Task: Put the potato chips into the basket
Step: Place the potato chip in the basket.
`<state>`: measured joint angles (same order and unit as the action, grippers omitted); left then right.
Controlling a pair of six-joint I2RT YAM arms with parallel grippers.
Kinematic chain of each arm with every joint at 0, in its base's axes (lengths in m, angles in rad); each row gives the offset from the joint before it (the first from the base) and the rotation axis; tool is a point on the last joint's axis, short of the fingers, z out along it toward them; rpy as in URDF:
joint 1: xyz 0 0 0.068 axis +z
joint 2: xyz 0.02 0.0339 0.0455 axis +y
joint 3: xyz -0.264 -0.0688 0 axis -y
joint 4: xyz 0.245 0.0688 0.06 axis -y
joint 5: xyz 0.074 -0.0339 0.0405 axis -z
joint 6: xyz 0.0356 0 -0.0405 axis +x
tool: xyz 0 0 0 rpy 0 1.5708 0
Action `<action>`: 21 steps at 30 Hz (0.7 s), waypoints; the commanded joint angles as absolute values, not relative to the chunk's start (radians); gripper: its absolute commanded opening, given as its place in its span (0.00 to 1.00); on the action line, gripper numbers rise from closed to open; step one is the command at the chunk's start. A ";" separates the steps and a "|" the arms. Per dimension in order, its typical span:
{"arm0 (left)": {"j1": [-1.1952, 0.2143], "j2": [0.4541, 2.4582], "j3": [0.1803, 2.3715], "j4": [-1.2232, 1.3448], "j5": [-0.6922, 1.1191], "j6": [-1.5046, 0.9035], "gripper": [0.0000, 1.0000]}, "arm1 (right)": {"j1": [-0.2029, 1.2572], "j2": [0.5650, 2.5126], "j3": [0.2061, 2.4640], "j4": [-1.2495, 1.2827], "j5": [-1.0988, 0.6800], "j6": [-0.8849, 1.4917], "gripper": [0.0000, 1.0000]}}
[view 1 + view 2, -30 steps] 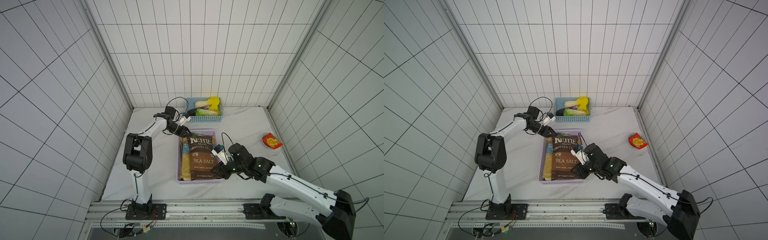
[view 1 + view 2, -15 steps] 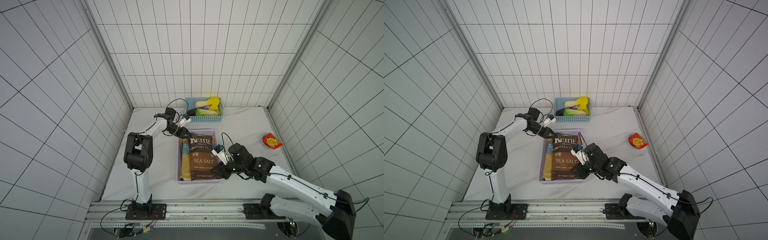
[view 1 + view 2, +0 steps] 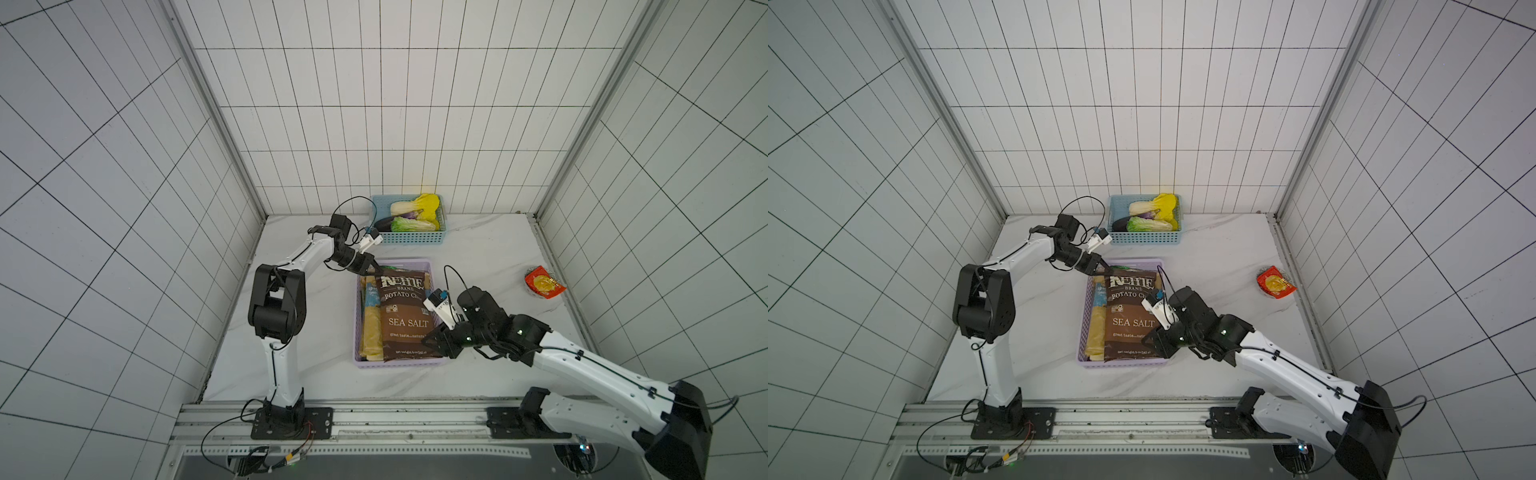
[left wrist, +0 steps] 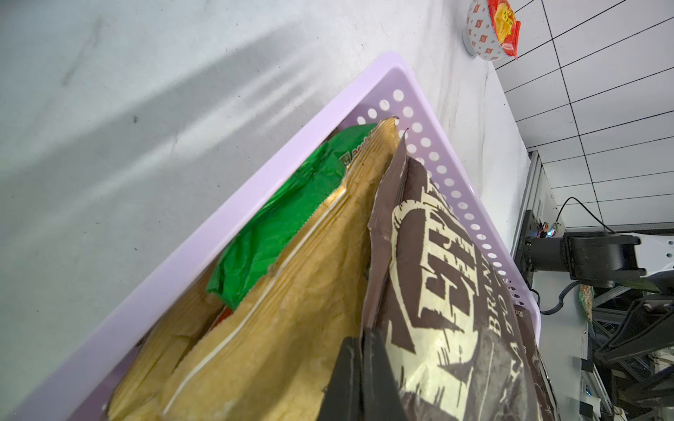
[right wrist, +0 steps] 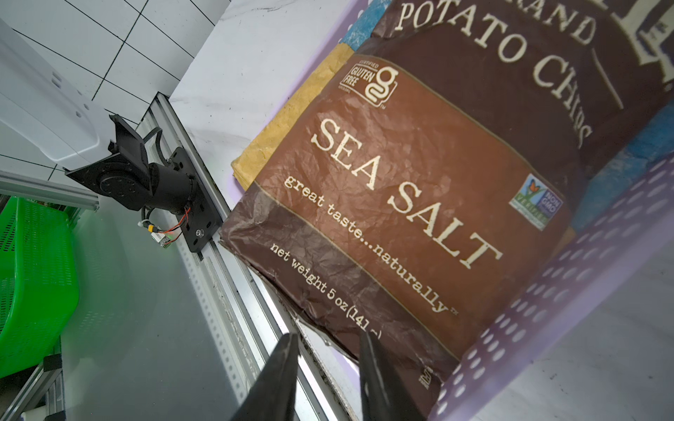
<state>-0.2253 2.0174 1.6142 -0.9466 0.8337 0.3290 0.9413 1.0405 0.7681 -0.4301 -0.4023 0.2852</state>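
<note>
The lilac basket holds a stack of potato chips bags. On top lies the dark brown Kettle bag. Under it a tan bag and a green bag show. My left gripper is at the basket's far left corner, shut on the Kettle bag's top edge. Over the basket's near right corner, by the Kettle bag's bottom edge, my right gripper is open and holds nothing.
A light blue basket with toy vegetables stands at the back wall. A red snack cup sits near the table's right edge. A green crate is off the table, beyond the front rail.
My left gripper's jaws have closed on the Kettle bag's top edge. The right arm and the basket have not moved.
</note>
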 commanded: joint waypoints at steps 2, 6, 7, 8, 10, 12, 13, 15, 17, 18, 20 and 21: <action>-0.216 2.042 1.668 -0.931 0.818 0.319 0.00 | 0.929 1.031 0.741 -0.417 -0.397 0.287 0.32; -0.216 2.052 1.696 -0.930 0.811 0.316 0.00 | 0.929 1.038 0.746 -0.417 -0.403 0.287 0.32; -0.216 2.055 1.699 -0.930 0.810 0.315 0.00 | 0.929 1.041 0.746 -0.415 -0.403 0.287 0.32; -0.216 2.058 1.703 -0.930 0.810 0.312 0.00 | 0.929 1.041 0.746 -0.414 -0.404 0.287 0.32; -0.216 2.062 1.706 -0.930 0.809 0.311 0.00 | 0.929 1.043 0.746 -0.413 -0.405 0.287 0.32; -0.216 2.060 1.703 -0.930 0.810 0.311 0.00 | 0.930 1.045 0.746 -0.411 -0.406 0.287 0.32; -0.216 2.056 1.700 -0.930 0.812 0.313 0.00 | 0.928 1.046 0.747 -0.412 -0.408 0.287 0.32; -0.213 2.042 1.697 -0.930 0.810 0.313 0.00 | 0.929 1.045 0.749 -0.411 -0.405 0.288 0.32; -0.198 2.005 1.681 -0.909 0.807 0.293 0.00 | 0.929 1.042 0.752 -0.409 -0.392 0.291 0.32; -0.191 1.976 1.662 -0.874 0.797 0.275 0.00 | 0.930 1.041 0.752 -0.406 -0.377 0.295 0.32; -0.176 1.892 1.606 -0.786 0.731 0.240 0.07 | 0.928 1.039 0.753 -0.400 -0.315 0.316 0.34; -0.175 1.855 1.584 -0.753 0.691 0.237 0.20 | 0.927 1.043 0.756 -0.394 -0.295 0.323 0.35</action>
<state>-0.1951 1.9827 1.6196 -0.8692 0.7681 0.2756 0.9413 1.0435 0.7681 -0.4179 -0.3717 0.2977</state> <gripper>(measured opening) 0.115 0.343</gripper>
